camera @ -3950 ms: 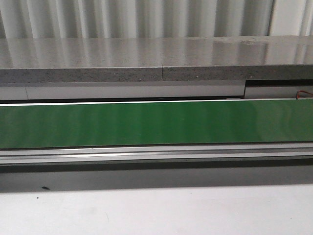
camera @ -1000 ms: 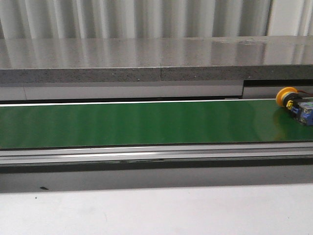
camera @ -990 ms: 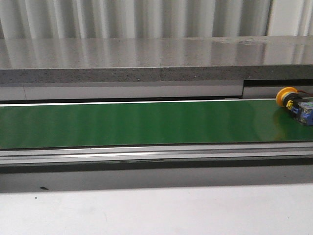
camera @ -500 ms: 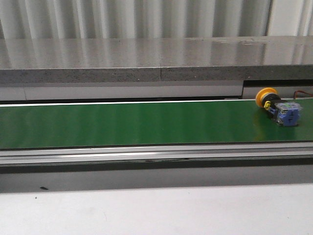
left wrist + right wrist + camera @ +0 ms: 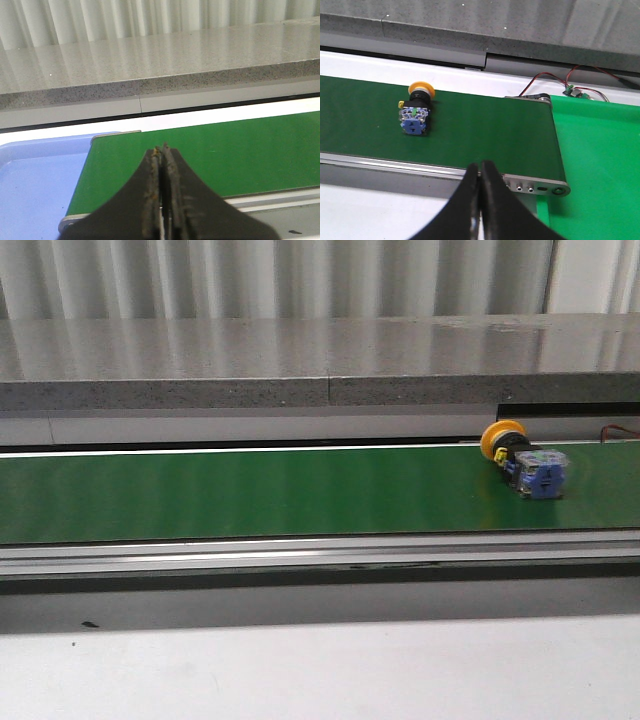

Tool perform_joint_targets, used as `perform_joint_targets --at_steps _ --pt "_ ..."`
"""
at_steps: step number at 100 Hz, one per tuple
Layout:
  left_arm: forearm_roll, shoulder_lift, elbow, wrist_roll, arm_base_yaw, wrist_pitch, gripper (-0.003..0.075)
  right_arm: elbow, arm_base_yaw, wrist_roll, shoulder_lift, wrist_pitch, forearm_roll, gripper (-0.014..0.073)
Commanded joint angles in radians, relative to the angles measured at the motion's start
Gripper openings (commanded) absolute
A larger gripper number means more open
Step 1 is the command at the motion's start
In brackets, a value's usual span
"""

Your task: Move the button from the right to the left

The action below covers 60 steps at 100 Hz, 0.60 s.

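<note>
A: Item one, nearest us: the right gripper, fingers pressed together, nothing between them, hanging at the near rail of the green belt. The left gripper likewise, fingers closed and empty, over the belt's left end.

B: Item two, the button. We find it lying on its side on the belt, towards the belt's right end, yellow-orange cap pointing to the belt's far edge, blue-grey body nearer us. Well apart from both grippers.

A: Handling, as we judge it: light, rigid plastic, not fragile. The round cap would roll or slip under a pinch; we would take the boxy body across its flat faces. The fingers would first need to part.

B: Item three, containers. A pale blue tray sits just beyond the belt's left end; what we see of it holds nothing. A bright green surface adjoins the belt's right end, bare.

A: Farthest: the grey stone ledge behind the belt.
</note>
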Motion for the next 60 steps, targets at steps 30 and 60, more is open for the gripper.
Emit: perform_joint_targets --at_steps 30,60 --pt "-0.006 0.009 -0.063 -0.01 -0.008 -0.112 -0.0021 -0.026 -0.002 -0.009 0.006 -0.084 0.009 -0.0068" --pt "-0.011 0.243 -0.294 -0.01 -0.008 0.069 -0.0021 -0.026 -0.002 -0.009 0.006 -0.084 0.009 -0.0068"
